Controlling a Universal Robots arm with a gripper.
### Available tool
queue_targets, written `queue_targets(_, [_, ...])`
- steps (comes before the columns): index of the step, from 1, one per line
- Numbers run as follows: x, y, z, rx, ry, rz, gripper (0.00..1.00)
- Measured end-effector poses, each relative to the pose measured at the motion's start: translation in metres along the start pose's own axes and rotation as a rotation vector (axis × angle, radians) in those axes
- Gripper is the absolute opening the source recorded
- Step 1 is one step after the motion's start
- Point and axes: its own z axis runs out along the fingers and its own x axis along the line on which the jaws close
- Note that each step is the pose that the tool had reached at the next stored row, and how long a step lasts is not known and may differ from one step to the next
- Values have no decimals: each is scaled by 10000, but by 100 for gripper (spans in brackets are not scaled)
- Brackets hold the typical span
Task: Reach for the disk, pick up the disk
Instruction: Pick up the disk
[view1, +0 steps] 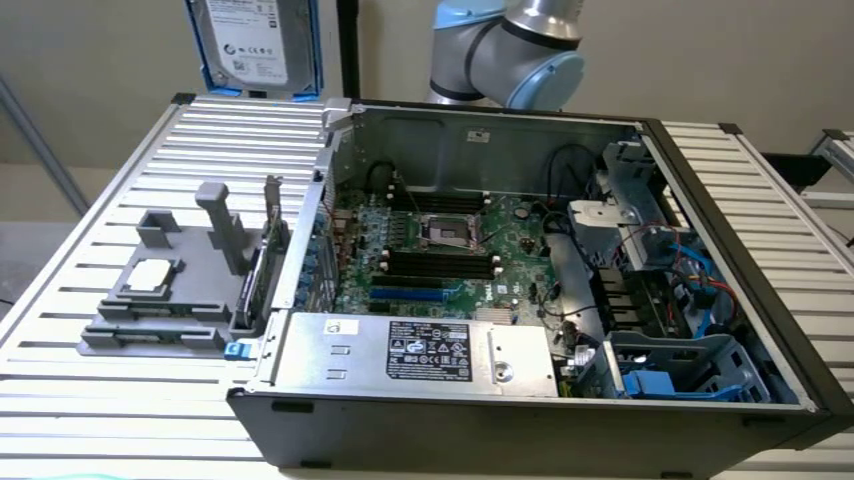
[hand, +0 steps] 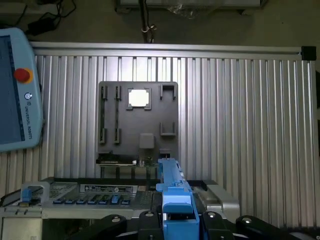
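The disk (view1: 254, 42) hangs upright in the air at the exterior view's upper left, above the far corner of the slatted table; its silver face with the white label and its blue frame show, and its top is cut off by the picture's edge. In the wrist view the disk (hand: 174, 192) appears edge-on as a bright blue strip, running out from between the dark fingers (hand: 212, 220). My gripper (hand: 177, 227) is shut on the disk's frame, high above the table.
An open computer case (view1: 747, 290) takes up the middle and the exterior view's right, with an empty blue-grey drive cage (view1: 681, 365) inside. A grey tray (view1: 120, 335) with a small silver chip (view1: 150, 275) lies beside the case. A teach pendant (hand: 17, 90) lies on the slatted table (hand: 240, 125).
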Motion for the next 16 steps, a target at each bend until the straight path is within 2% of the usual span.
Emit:
queue_targets(4, [38,-180,-12,-64,1,2,33])
queue_targets(6, [64,-271,-17,-77,1,3,33])
queue_targets(11, [155,-411,16,-80,-3,3,33])
queue_targets(16, [214,-638,18,-79,-5,3,33])
